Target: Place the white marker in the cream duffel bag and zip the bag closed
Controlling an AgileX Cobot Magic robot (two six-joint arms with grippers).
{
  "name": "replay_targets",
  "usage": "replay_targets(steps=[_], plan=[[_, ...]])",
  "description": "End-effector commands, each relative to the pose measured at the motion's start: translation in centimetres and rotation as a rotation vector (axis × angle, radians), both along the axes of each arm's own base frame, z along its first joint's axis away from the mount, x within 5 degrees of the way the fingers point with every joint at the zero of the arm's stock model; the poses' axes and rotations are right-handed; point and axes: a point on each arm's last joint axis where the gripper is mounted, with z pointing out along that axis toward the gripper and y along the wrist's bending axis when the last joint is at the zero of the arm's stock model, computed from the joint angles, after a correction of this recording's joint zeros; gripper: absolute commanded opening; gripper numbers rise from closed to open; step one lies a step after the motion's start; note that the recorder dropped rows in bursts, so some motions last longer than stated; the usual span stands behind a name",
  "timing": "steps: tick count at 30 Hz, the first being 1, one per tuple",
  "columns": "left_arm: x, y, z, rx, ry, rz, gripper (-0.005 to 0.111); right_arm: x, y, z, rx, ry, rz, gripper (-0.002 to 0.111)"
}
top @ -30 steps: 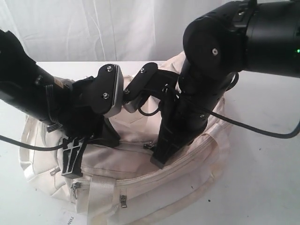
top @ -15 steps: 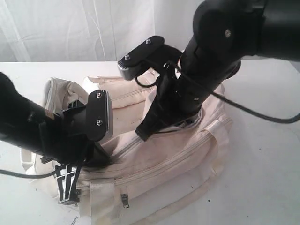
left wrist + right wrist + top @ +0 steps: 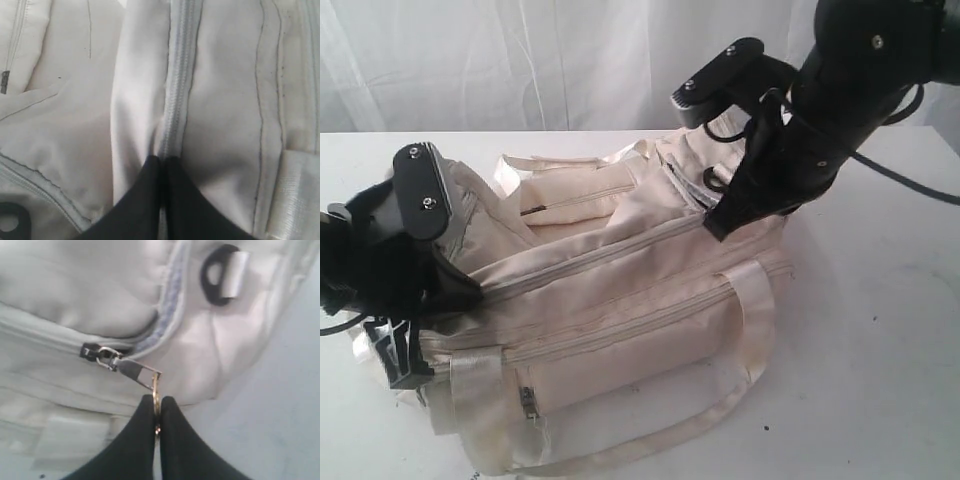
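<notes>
Two arms share one job on the white worktop [image 3: 880, 330]. The cream duffel bag [image 3: 620, 300] fills the centre and lower left of the exterior view, lying on its side with its long zip lines running from lower left to upper right. It looks stretched between the arms, most likely so that the main zipper [image 3: 177, 75] lies taut and straight enough for the slider to run. At the left edge of the frame the left end effector [image 3: 163, 165] has its fingers pressed together on the zipper tape and the fabric fold beside it, apparently anchoring that end. At the upper right the right end effector [image 3: 156, 402] is also pressed together, pinching the small ring at the end of the zipper pull [image 3: 132, 371]. In its wrist view the teeth on one side of the slider are meshed, while a short curved stretch towards the black strap ring [image 3: 220, 275] gapes, so the closing seems nearly done. The white marker shows in no view; I judge it to be inside the bag.
</notes>
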Motion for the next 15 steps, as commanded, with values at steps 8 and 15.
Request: replay_targets(steps=[8, 15], plan=[[0.2, 0.0, 0.9, -0.152, -0.011, 0.122, 0.0, 3.4, -3.5, -1.6, 0.048, 0.004, -0.018, 0.0], [0.5, -1.4, 4.0, -0.355, 0.044, 0.112, 0.04, 3.1, -2.1, -1.4, 0.219, 0.036, 0.003, 0.0]])
